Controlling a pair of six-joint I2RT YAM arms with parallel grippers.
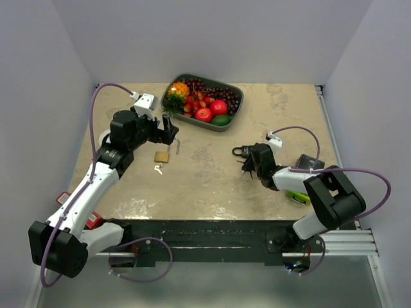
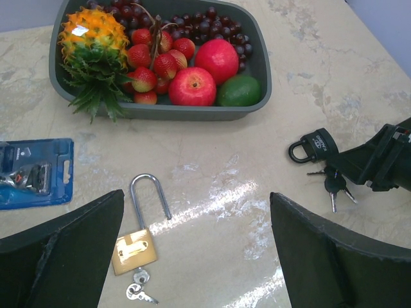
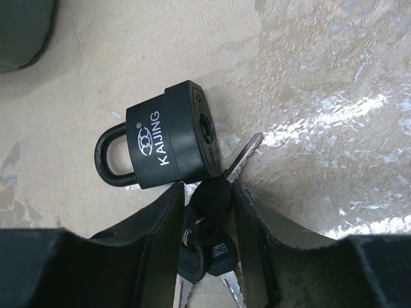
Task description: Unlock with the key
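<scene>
R gripper (image 3: 205,212) closing on black-headed key (image 3: 241,159), blade just beside black padlock (image 3: 167,138) marked "KAIJING", flat on table (image 1: 212,186). L gripper (image 2: 196,250) spread wide above brass padlock (image 2: 133,251).

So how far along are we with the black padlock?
Done: the right gripper has its fingers either side of the key's black head. In hand: closing on it; the key's blade lies beside the black padlock, near the keyhole, not inserted. To do: insert, turn; the shackle looks shut. The left gripper hangs open over the brass padlock.
</scene>
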